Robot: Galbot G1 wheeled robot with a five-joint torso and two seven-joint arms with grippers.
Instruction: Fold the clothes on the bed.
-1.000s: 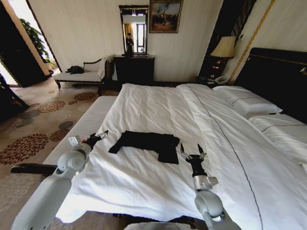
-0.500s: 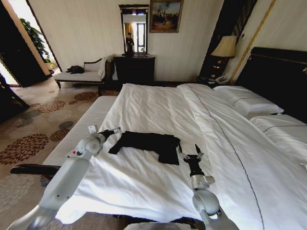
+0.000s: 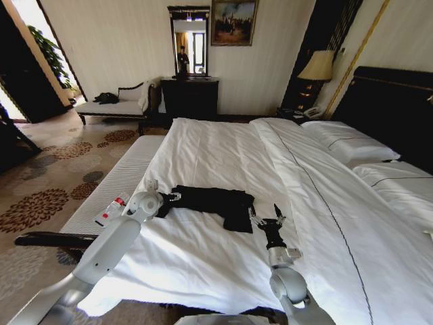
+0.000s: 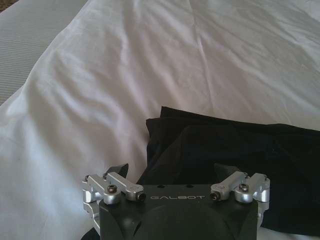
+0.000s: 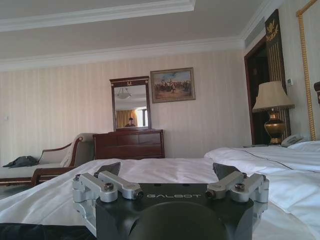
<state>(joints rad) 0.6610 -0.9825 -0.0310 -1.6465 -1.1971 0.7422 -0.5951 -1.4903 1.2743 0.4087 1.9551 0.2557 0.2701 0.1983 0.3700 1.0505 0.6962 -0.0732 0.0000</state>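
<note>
The T-shirt (image 3: 213,202) lay as a dark, partly folded bundle on the white duvet (image 3: 203,250) of the bed (image 3: 379,230); no lettering could be made out on it. In the left wrist view the shirt (image 4: 235,155) ran out of the picture on one side, and the gripper's own housing hid its nearest edge. The left gripper (image 3: 173,197) was at the shirt's left end, its fingertips (image 4: 118,170) spread wide over the black cloth; whether they touched the cloth could not be told. The right gripper (image 3: 266,219) stood just beside the shirt's right end, above the duvet, its fingers also spread and holding nothing. In its wrist view a strip of the shirt (image 5: 40,232) showed at the edge, to the left of the right gripper (image 5: 170,172).
</note>
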